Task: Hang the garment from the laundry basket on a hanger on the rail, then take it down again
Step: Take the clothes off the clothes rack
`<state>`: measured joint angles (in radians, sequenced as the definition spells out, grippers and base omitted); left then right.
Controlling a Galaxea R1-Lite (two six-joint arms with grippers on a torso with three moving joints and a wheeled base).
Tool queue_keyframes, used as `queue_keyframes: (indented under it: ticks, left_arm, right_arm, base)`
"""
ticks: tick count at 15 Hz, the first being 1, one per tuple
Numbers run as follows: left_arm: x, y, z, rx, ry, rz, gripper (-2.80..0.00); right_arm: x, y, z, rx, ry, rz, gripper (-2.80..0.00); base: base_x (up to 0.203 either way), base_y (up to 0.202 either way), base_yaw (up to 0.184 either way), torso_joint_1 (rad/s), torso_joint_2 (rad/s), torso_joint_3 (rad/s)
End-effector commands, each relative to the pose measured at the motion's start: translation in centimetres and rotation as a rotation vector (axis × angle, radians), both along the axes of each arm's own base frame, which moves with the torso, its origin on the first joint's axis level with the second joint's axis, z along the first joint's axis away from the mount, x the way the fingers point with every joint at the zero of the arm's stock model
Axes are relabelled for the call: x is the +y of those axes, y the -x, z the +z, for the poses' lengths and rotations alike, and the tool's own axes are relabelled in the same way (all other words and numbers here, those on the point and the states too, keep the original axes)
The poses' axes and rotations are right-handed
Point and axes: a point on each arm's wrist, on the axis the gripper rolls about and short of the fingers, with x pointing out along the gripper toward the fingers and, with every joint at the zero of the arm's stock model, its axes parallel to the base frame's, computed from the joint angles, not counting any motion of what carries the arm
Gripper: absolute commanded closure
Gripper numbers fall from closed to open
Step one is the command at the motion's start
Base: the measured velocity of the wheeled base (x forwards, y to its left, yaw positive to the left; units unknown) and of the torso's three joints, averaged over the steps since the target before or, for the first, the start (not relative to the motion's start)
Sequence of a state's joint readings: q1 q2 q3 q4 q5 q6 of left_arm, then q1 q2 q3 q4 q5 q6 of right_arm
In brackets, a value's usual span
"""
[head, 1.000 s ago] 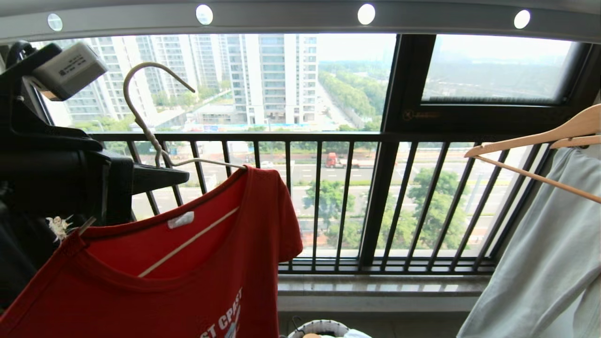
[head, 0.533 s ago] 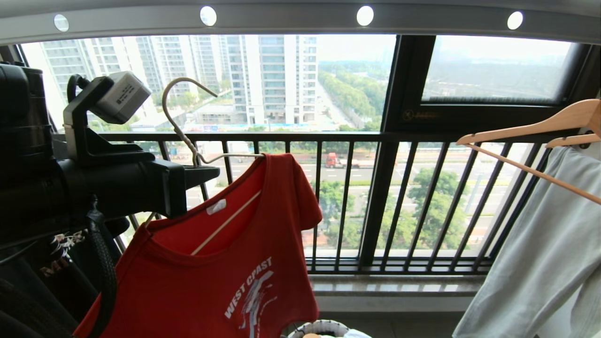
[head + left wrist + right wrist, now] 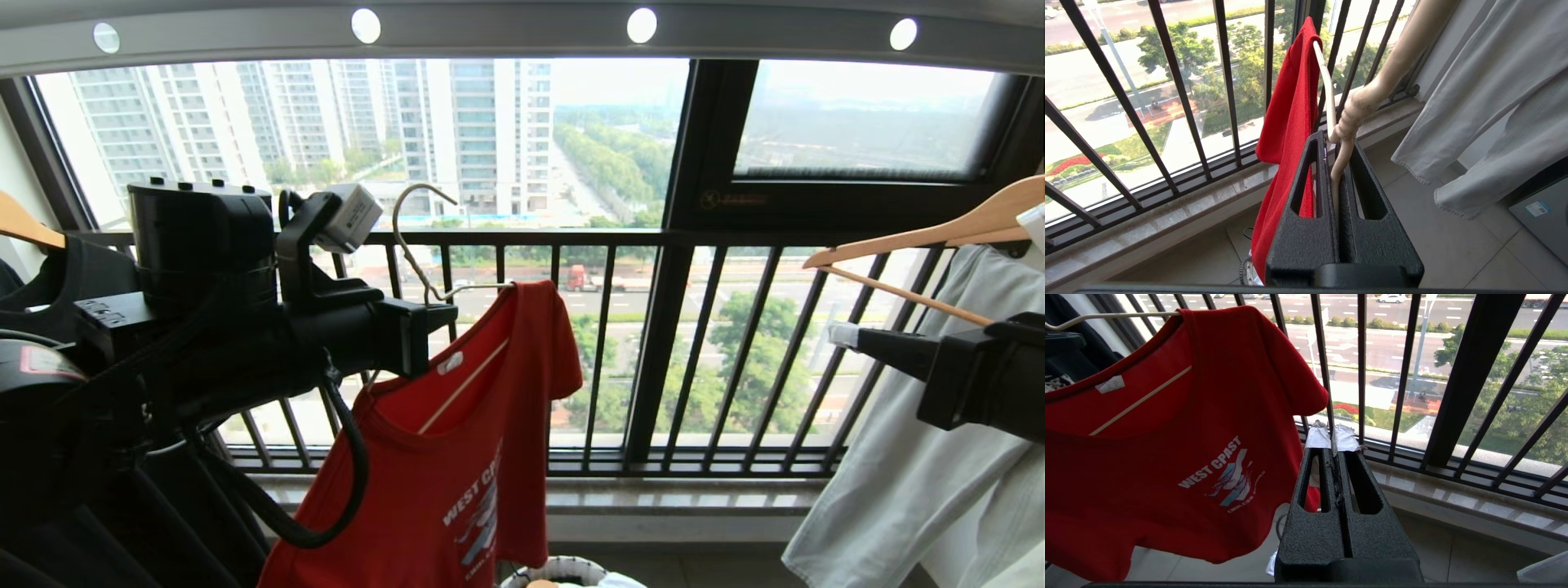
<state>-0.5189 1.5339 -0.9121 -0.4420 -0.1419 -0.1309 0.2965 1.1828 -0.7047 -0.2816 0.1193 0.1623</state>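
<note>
The red garment (image 3: 465, 441) hangs on the cream wire hanger (image 3: 406, 233), tilted, with its white lettering towards me. My left gripper (image 3: 445, 314) is shut on the hanger's wire just below the twisted neck (image 3: 1349, 116). The hook hangs free in the air, well below the grey rail (image 3: 506, 33) with its round holes. My right gripper (image 3: 841, 335) reaches in from the right, shut and empty, its taped fingertips (image 3: 1318, 437) well to the right of the garment's (image 3: 1167, 449) sleeve. Only the dotted rim of the laundry basket (image 3: 555, 565) shows, below the garment.
Two wooden hangers (image 3: 922, 237) carry a pale grey-green garment (image 3: 922, 457) at the right, close to my right arm. A black T-shirt (image 3: 49, 269) hangs at the far left. The dark barred window railing (image 3: 653, 237) and stone sill (image 3: 678, 498) stand behind.
My left arm has carried the hanger and garment rightwards and away from the camera, the hook now showing lower. My right gripper has risen into view at the right edge.
</note>
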Motion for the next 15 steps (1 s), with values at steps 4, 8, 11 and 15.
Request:
queue_keyframes:
  ticks: [4, 8, 11, 15]
  left_arm:
    - [-1.9, -2.4, -2.6, 0.059, 0.045, -0.002, 0.0]
    - [-3.0, -4.3, -5.0, 0.038, 0.058, 0.006, 0.0]
    - [-3.2, -4.6, -5.7, 0.024, 0.069, 0.003, 0.0]
    - [-3.2, -4.6, -5.5, 0.018, 0.075, 0.006, 0.0]
  right_arm:
    - [6.5, -9.5, -3.4, 0.115, 0.057, 0.105, 0.0]
    - [11.0, -14.5, -6.3, 0.171, 0.085, 0.153, 0.0]
    - [14.5, -14.6, -8.6, 0.192, 0.111, 0.204, 0.0]
    - [16.3, -14.7, -9.3, 0.112, 0.11, 0.133, -2.8]
  base:
    - [0.0, 0.0, 0.0, 0.0, 0.0, 0.0]
    - [0.0, 0.0, 0.0, 0.0, 0.0, 0.0]
    - [0.0, 0.0, 0.0, 0.0, 0.0, 0.0]
    - [0.0, 0.0, 0.0, 0.0, 0.0, 0.0]
